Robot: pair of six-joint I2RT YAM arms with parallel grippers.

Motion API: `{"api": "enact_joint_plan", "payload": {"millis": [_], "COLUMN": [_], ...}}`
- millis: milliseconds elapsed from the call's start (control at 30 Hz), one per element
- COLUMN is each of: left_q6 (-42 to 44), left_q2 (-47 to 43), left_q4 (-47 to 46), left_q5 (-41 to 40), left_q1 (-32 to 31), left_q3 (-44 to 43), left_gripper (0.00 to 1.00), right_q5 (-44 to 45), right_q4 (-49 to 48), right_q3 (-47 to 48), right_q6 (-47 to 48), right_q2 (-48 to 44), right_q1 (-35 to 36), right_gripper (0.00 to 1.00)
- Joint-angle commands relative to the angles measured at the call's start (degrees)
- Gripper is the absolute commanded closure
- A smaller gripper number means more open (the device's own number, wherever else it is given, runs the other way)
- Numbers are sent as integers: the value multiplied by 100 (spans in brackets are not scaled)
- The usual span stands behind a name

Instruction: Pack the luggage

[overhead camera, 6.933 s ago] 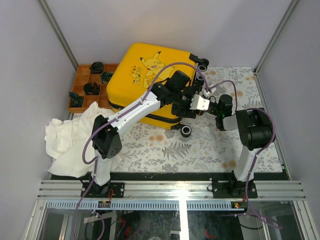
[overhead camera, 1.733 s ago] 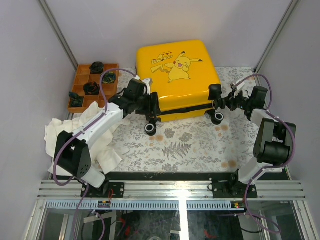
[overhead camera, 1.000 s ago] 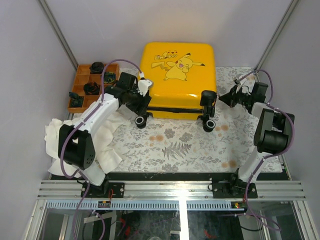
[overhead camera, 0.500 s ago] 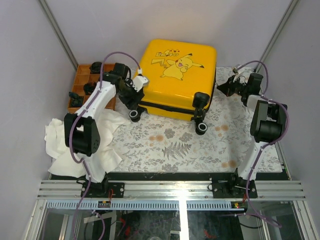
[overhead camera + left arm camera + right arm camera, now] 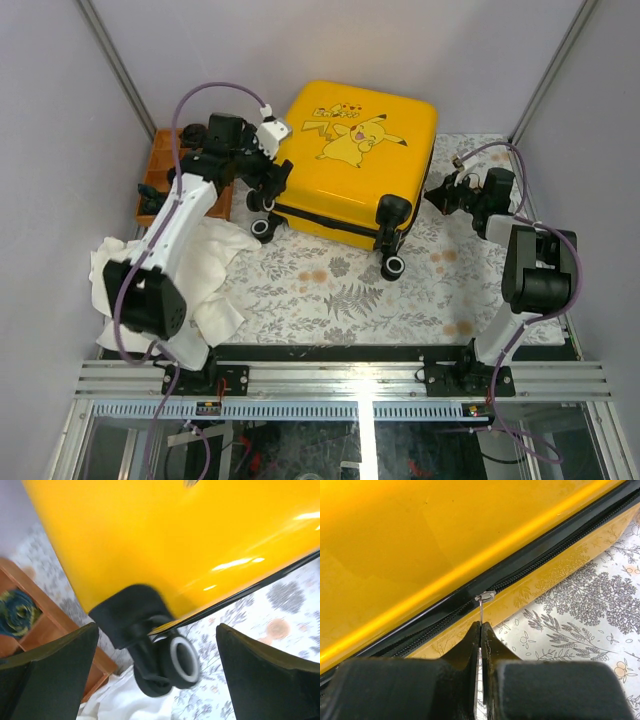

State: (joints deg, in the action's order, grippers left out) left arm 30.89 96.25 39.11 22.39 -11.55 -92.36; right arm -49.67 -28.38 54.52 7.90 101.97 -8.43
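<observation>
1. The luggage [image 5: 350, 160] lies flat and partly unzipped towards the back of the floral table [image 5: 330, 300]. Its cartoon side faces up and it sits a little askew, with the wheeled end towards me.
2. My left gripper [image 5: 156, 630] is at the suitcase's left wheeled corner with its fingers [image 5: 50, 675] spread wide apart. They clamp nothing (the shell and one wheel just fill the gap in the wrist view).
3. That wheel [image 5: 180, 660] is black with a pale ring. It hangs under its black housing, above the table.
4. My right gripper [image 5: 480, 627] is on the suitcase's right side, with its fingers pressed together on the thin metal zip pull [image 5: 481, 611].
5. The pull runs straight from the fingers to the slider on the black zipper [image 5: 545, 560], which sits between the two yellow shell halves.
6. The orange tray [image 5: 150, 190] sits at the back left, partly behind my left arm. Dark items lie in its compartments, but I cannot tell what they are.
7. A crumpled white cloth [image 5: 200, 280] lies on the left of the table, nearer me than the tray, and its edge shows just below the wheel in the left wrist view.
</observation>
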Motion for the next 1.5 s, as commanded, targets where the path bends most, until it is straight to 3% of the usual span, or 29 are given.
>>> {"api": "enact_joint_plan", "payload": {"millis": [0, 100, 267, 400, 500, 700, 1067, 1233, 1367, 1467], "left_q6": [-1009, -1470, -2715, -3674, -4057, -4561, -4675, -4448, -4108, -3739], "left_q2": [-832, -930, -728, -413, -155, 335, 1177, 1496, 1328, 1106], "left_q4": [-880, -449, -862, -1347, -1582, -1724, -1934, -1864, -1837, -1799], "left_q5": [-109, -94, -422, -818, -1275, -1836, -2027, -2191, -2395, -2043], "left_q1": [-388, -988, -2617, -3262, -3641, -3974, -4180, -4208, -4203, -4198], "left_q3": [175, 55, 214, 421, 382, 243, -488, -528, -295, -5], "left_gripper": [0, 0, 3, 12, 12, 12, 18, 32, 55, 73], "right_q5": [-81, -68, -58, -60, -67, -52, 10, 80, 101, 175], "right_q4": [-481, -566, -763, -801, -851, -1053, -1360, -1447, -1440, -1474], "right_q3": [-114, -110, -5, 34, 59, 71, 97, 7, -72, -65], "right_q6": [-255, -266, -403, -305, -324, -425, -613, -607, -539, -582], "right_q2": [-222, -162, 5, 59, 105, 214, 286, 239, 154, 171], "right_q1": [236, 236, 237, 236, 236, 236, 266, 273, 271, 256], "right_gripper": [100, 100, 100, 100, 100, 100, 100, 100, 100, 100]}}
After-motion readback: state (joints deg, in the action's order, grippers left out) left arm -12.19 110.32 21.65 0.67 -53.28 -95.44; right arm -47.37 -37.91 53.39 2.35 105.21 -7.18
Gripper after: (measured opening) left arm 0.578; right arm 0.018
